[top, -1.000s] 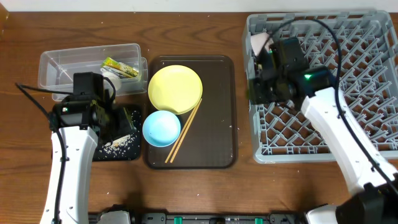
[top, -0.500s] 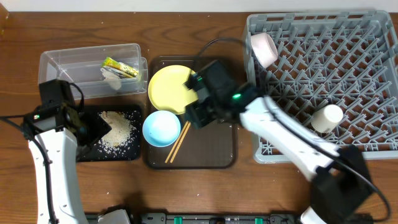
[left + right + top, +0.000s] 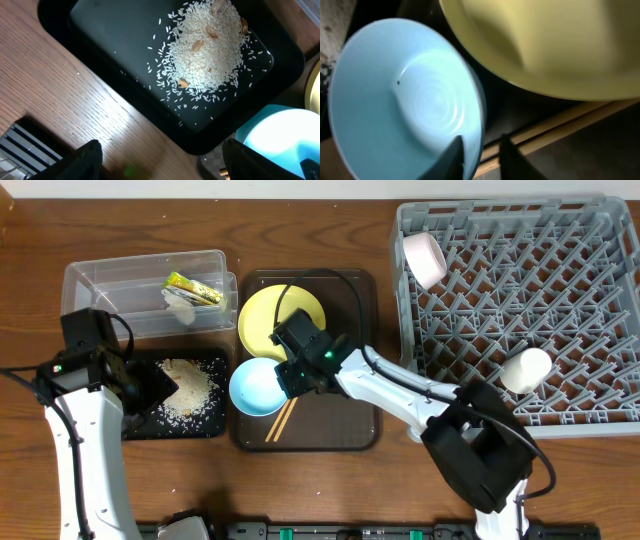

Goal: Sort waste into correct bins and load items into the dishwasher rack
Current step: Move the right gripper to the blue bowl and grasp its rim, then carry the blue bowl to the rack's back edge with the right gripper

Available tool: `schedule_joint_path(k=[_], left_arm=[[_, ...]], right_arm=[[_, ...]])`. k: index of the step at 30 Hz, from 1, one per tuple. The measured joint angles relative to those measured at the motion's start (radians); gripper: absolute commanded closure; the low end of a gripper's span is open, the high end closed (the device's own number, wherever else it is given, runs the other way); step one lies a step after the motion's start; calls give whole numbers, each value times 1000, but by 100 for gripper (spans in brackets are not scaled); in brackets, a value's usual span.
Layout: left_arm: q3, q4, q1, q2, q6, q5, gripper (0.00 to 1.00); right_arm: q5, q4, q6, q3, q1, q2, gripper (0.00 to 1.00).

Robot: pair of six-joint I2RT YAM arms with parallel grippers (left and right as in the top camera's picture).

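Though one plate (image 3: 258, 320), two chopsticks (image 3: 277, 425)

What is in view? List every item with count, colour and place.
clear tub: one, clear, far left
snack wrapper: one, green-and-orange, in clear tub
paper scrap: one, white, in clear tub
black tray: one, black, beside clear tub
rice: one pile, white, in black tray
serving tray: one, dark brown, centre
plate: one, yellow, on serving tray
blue bowl: one, light blue, on serving tray
chopsticks: one pair, wooden, on serving tray
rack: one, grey, right
whitish bowl: one, whitish, rack's corner
cup: one, pale, in rack
left end effector: open, at black tray's edge
right end effector: closing, straddling blue bowl's rim
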Motion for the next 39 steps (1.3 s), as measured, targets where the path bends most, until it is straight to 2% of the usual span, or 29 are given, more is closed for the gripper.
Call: schedule_joint_path(k=[3,15,18,22,26,30,39], left_arm=[[0,0,0,0,0,0,20],[0,0,0,0,0,0,20],[0,0,0,0,0,0,20],[0,0,0,0,0,0,20],[0,0,0,0,0,0,20],[0,0,0,0,0,0,20],[0,2,0,0,0,0,20]], right_arm=[[25,-5,31,0,0,3,99],[66,-15,56,0,-7,-8,99],[73,-29,25,0,-38,-55,99],[113,-34,-40,0,-126,-208,99],[223,-35,-150,10,-250,-381,99],[399,-9,-300,16,-362,-455,99],[753,341,-711,15,-570,-415,99]])
